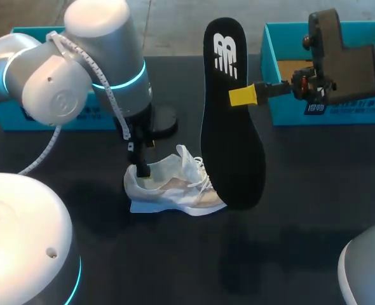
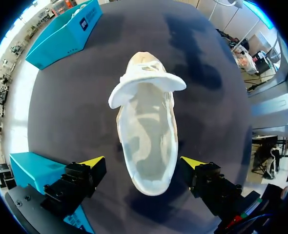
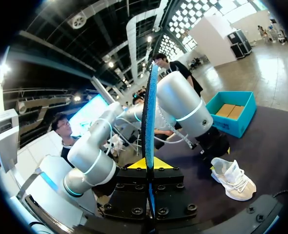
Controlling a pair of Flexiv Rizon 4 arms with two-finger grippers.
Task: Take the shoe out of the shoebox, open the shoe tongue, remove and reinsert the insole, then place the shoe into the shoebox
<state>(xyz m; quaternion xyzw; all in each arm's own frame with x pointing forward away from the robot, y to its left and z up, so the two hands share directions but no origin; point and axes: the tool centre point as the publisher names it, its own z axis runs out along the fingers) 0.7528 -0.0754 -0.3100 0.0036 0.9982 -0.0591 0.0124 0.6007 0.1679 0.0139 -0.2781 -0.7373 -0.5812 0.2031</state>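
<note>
A white shoe (image 1: 175, 184) lies on its sole on the dark table, tongue pulled forward; its empty inside (image 2: 148, 146) faces the left wrist camera. My left gripper (image 2: 143, 163) hangs open right over the heel, one yellow tip on each side of the shoe, not touching it. In the head view its fingers (image 1: 140, 166) only overlap the heel opening from above. My right gripper (image 1: 243, 96) is shut on the black insole (image 1: 229, 121), held upright in the air above the shoe's toe. The insole (image 3: 149, 126) shows edge-on between the right fingers.
A teal shoebox (image 1: 283, 76) stands at the back right behind my right gripper. Another teal box part (image 1: 22, 114) lies at the back left, also seen beside the left gripper as a teal box (image 2: 61, 34). The left arm's cable hangs over the table.
</note>
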